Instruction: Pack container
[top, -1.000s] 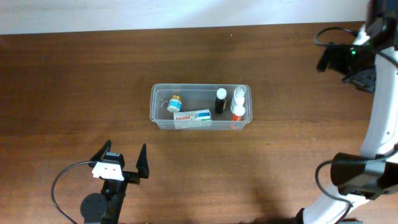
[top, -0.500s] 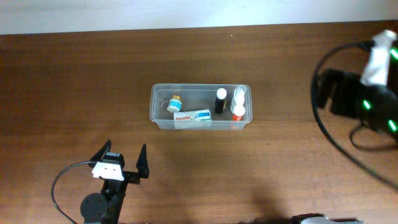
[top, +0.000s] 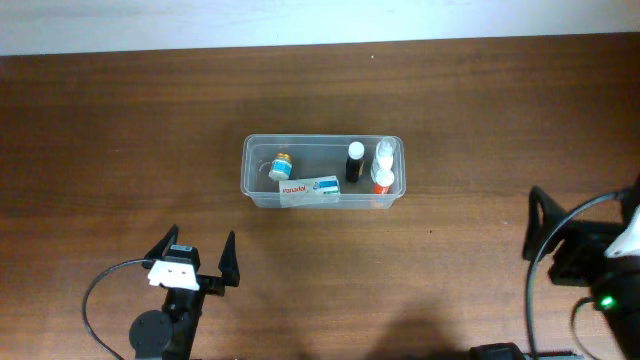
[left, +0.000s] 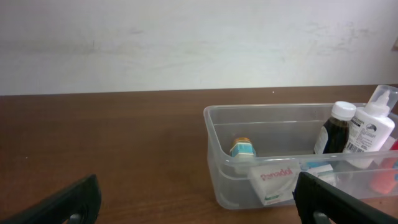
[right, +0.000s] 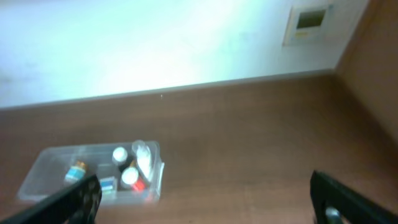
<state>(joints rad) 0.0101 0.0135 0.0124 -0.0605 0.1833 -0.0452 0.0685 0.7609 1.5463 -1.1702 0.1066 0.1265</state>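
Here the container, a clear plastic tub with rounded corners and a rim, stands about midway between the left and right edges of the counter, somewhat nearer the far edge than the near one. It holds a small vial toward its left end and a carton lying against its near wall. At its right end a dark bottle, a white bottle and a white-capped red bottle stand close together.

The left gripper sits close to the near edge, left of the tub and well apart from it, jaws spread wide and holding nothing. The right gripper lies by the right edge toward the near-right corner, likewise well apart from the tub. Its wrist view shows the jaws spread and empty.

Handling, as a judgement: the tub looks light and thin-walled, likely to flex under a hard pinch, and smooth enough to slip. The loose contents could topple or slide if it is tilted. The rim gives the soundest hold. The bare left end wall seems the best spot for a pinch, one jaw inside and one outside. The tub should be kept level.
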